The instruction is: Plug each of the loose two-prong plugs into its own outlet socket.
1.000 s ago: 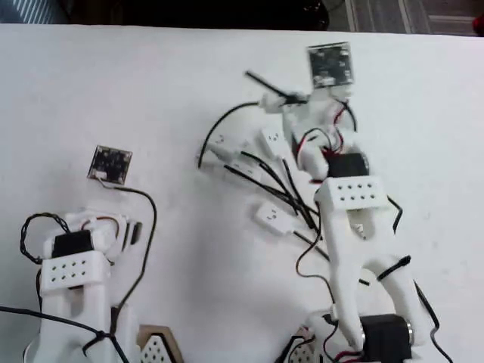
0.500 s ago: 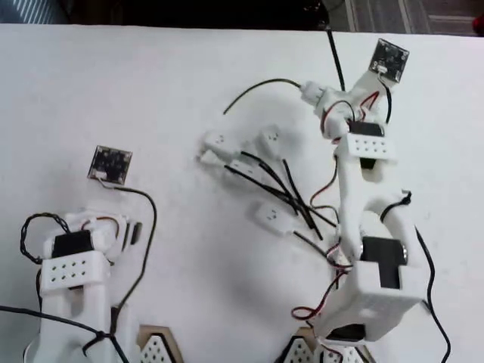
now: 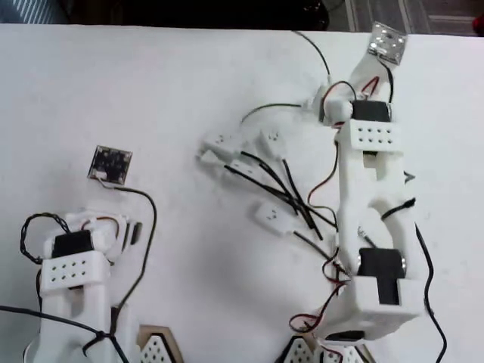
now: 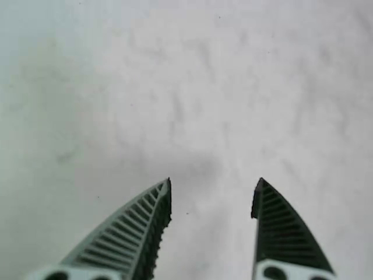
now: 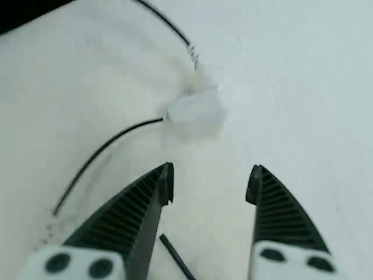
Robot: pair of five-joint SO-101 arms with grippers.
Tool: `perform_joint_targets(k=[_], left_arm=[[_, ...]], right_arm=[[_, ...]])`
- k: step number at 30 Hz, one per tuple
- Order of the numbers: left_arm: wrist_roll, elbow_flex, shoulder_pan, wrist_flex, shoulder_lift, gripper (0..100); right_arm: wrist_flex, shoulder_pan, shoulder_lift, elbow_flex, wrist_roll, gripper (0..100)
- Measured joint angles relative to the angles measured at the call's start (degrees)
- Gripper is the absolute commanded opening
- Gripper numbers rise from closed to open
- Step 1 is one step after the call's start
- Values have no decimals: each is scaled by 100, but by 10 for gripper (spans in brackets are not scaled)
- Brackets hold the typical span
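Note:
A small white plug piece (image 5: 195, 108) lies on the white table just beyond my right gripper (image 5: 210, 182), which is open and holds nothing. Thin black cables leave the piece at both ends. In the high view the same piece (image 3: 312, 102) sits at the back right, at the tip of the stretched-out right arm (image 3: 368, 136). Several white sockets and plugs, such as one (image 3: 271, 140) and another (image 3: 274, 218), lie mid-table among tangled black cables (image 3: 291, 195). My left gripper (image 4: 213, 198) is open over bare table; the left arm (image 3: 74, 265) stays at the front left.
The table's dark far edge (image 3: 189, 15) runs close behind the right arm's wrist camera board (image 3: 386, 42). Two wooden-rimmed arm bases (image 3: 155, 346) stand at the front edge. The table's left half holds mainly the left arm and its cable (image 3: 147, 242).
The right arm swung from mid-table toward the back right and straightened out. The white plug piece and its black cable shifted right with it. The left arm kept still.

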Motion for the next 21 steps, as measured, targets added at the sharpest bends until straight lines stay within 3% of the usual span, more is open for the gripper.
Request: perform_joint_targets(k=[7, 12, 14, 21], left_arm=[[0, 0, 0, 0, 0, 226], [0, 0, 0, 0, 0, 226], [0, 0, 0, 0, 0, 226], [0, 26, 0, 0, 0, 226]], right_arm=[[1688, -976, -378, -9, 985, 201], [2092, -1802, -378, 70, 1099, 201], [2013, -2136, -378, 246, 774, 201], [1099, -2857, -378, 782, -1389, 204]])
